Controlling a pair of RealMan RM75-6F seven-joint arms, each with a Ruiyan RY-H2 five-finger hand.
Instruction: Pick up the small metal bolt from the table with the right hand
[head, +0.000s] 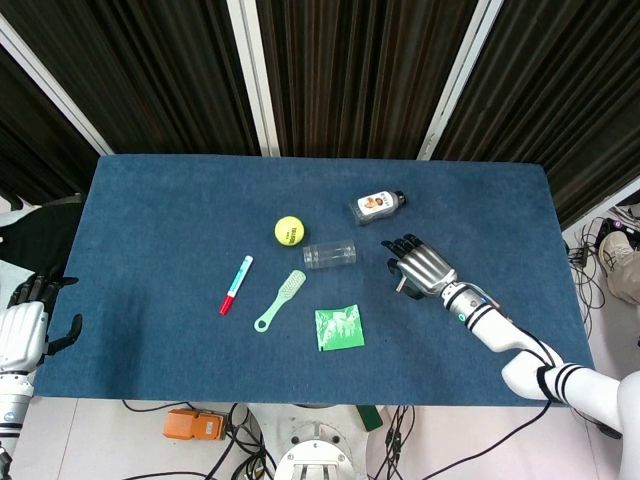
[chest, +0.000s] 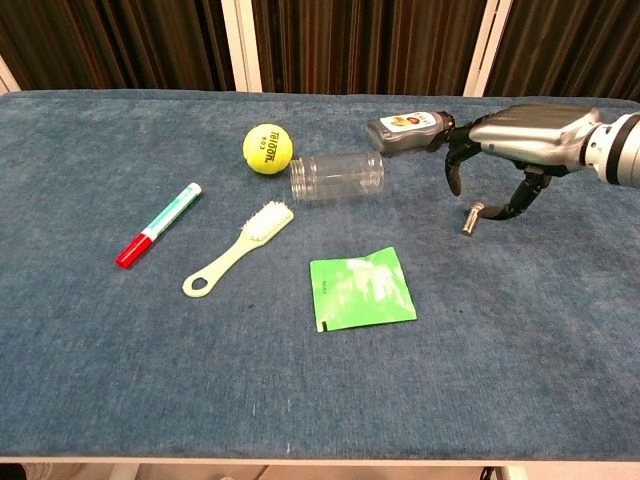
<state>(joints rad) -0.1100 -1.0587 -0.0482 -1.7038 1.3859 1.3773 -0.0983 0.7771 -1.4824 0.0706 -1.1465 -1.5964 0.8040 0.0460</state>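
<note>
The small metal bolt (chest: 472, 217) lies on the blue table cloth (chest: 520, 330), right of centre. My right hand (chest: 510, 140) hovers just above and to the right of it, palm down, fingers spread and curved, thumb tip close beside the bolt's head. It holds nothing. In the head view the bolt shows beside the right hand's thumb. My left hand (head: 22, 325) hangs off the table's left edge with its fingers apart and empty.
A clear jar (chest: 337, 177) lies on its side left of the bolt, with a small dark-capped bottle (chest: 408, 131) behind it near the hand's fingertips. A tennis ball (chest: 266, 148), marker (chest: 158, 225), green brush (chest: 238, 249) and green packet (chest: 362, 288) lie further left.
</note>
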